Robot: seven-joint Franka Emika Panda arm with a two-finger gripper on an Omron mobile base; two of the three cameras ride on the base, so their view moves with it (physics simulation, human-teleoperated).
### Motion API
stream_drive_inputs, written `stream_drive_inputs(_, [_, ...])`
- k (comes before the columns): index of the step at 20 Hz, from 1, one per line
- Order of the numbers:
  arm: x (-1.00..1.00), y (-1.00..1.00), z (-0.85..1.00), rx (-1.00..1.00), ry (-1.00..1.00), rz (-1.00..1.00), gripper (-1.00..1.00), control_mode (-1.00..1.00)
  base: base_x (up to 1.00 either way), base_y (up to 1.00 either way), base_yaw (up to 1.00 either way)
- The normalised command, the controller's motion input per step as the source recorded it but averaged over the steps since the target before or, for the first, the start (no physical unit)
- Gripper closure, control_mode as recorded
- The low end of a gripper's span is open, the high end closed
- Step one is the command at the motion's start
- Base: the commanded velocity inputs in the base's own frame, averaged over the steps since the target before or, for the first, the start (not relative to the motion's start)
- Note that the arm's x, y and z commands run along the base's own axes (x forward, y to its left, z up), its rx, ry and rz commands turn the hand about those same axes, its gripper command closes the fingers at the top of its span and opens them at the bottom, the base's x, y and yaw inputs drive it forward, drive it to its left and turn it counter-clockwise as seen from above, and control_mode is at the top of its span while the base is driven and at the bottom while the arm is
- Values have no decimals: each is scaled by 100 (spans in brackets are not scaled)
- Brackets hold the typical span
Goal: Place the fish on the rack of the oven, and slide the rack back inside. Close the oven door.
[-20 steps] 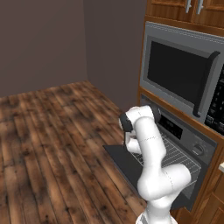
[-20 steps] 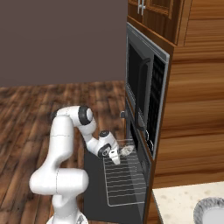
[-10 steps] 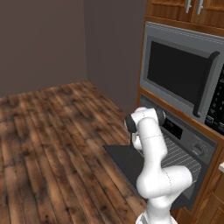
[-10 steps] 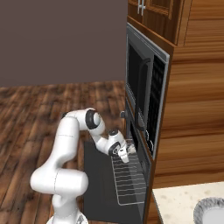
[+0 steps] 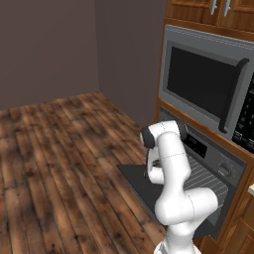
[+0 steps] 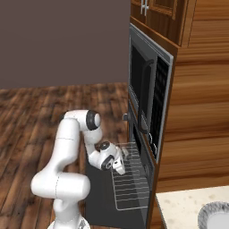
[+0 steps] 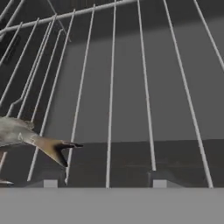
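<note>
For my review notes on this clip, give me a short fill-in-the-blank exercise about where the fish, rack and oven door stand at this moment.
1. The oven door hangs ____, lying flat above the wooden floor.
2. The rack is pulled ____ of the oven, over the door.
3. In the hand view, the fish lies on the rack's ____.
4. The gripper hovers above the ____.

Missing words: open; out; wires; rack
</note>
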Motion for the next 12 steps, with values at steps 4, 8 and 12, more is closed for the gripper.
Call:
stream_drive_inputs(4, [-48,22,49,-3,-10,0,-100,-100,0,0,0])
stream_drive_inputs(8, [-27,0,100,0,-9,0,-100,-100,0,0,0])
stream_drive_inputs(12, [-49,17,100,-3,-4,0,-100,-100,0,0,0])
